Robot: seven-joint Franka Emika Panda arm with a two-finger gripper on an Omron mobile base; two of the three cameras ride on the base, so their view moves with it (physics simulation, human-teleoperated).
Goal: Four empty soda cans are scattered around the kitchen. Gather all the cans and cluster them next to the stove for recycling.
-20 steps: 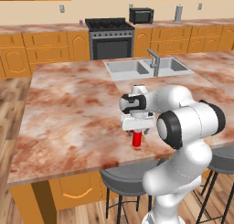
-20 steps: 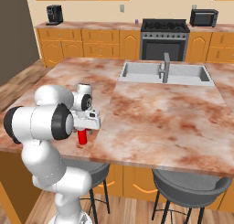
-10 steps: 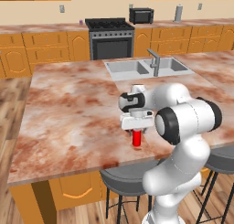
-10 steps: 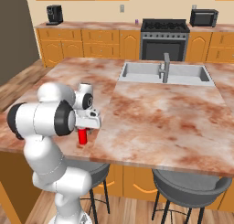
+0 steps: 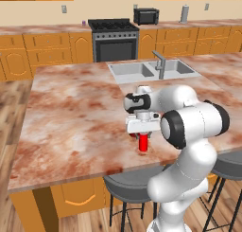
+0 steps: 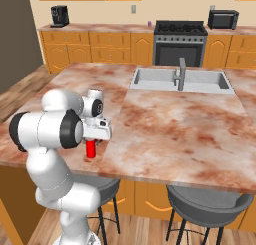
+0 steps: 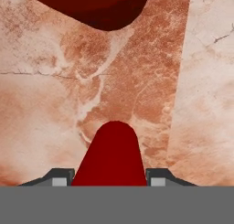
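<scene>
Pincer [image 7: 109,182] pinching red can [image 7: 110,157] upright between fingertips, on marble counter [image 7: 45,104] directly below; sink [image 5: 151,70] well beyond.

Matt red soda can [image 5: 143,142]; mottled reddish marble counter [image 5: 71,117]; grey steel stove [image 5: 115,39].

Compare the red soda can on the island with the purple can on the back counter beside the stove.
The red soda can stands on the island counter, clamped in the gripper; the purple can stands free on the back counter, just left of the stove. One is red, the other purple. The red one is near the island's front edge; the purple one is already beside the stove. Both stand upright.
</scene>
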